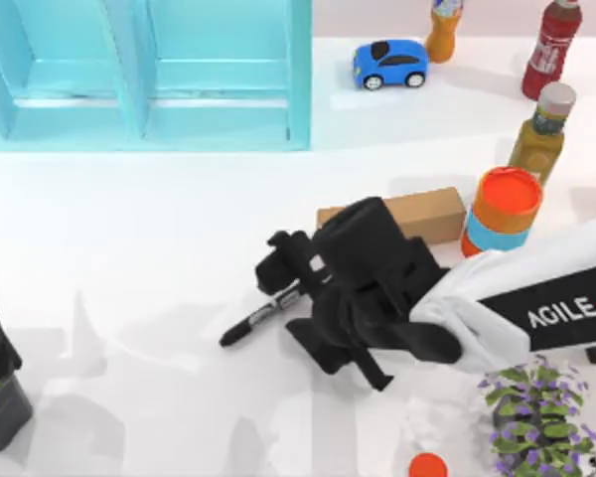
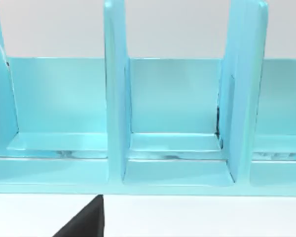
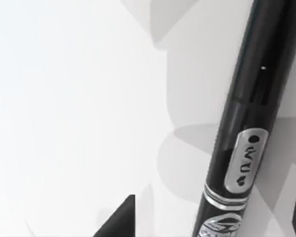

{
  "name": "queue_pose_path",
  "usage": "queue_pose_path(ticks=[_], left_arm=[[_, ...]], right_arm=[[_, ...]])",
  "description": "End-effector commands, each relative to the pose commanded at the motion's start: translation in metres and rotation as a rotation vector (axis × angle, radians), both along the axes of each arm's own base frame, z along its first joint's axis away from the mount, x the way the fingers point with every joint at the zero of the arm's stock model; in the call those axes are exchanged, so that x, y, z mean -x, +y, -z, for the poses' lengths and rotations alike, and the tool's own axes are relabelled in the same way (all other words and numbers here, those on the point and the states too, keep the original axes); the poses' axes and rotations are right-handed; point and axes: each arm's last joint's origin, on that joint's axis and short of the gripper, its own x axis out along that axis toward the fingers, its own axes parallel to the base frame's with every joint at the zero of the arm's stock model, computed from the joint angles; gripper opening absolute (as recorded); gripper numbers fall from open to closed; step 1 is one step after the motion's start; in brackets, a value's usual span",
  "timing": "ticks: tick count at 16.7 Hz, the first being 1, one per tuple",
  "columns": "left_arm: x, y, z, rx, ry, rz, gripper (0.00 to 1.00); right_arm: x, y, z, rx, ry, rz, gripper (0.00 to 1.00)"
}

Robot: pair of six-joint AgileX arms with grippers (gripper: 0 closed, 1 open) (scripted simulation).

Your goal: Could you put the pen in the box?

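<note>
White table [image 1: 159, 238], pen [image 1: 258, 320] lying flat between right hand's [image 1: 286, 278] spread fingers, ungrasped

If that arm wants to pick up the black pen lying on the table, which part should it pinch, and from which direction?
Best at mid-body, near the pale label band, coming straight down from above. The pen lies flat on the white table, slanting, so fingers should close across its slim barrel, not along its length. A middle grip should keep it balanced. The right gripper hangs above that stretch, with the box just behind.
</note>
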Motion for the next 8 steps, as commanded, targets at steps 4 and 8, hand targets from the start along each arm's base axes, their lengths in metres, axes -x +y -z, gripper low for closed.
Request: queue_pose_path(ticks=[4,8], left_arm=[[0.0000,0.0000,0.0000,0.000,0.000,0.000,1.00],[0.0000,0.0000,0.0000,0.000,0.000,0.000,1.00]], right_arm=[[0.0000,0.0000,0.0000,0.000,0.000,0.000,0.32],[0.0000,0.0000,0.0000,0.000,0.000,0.000,0.02]])
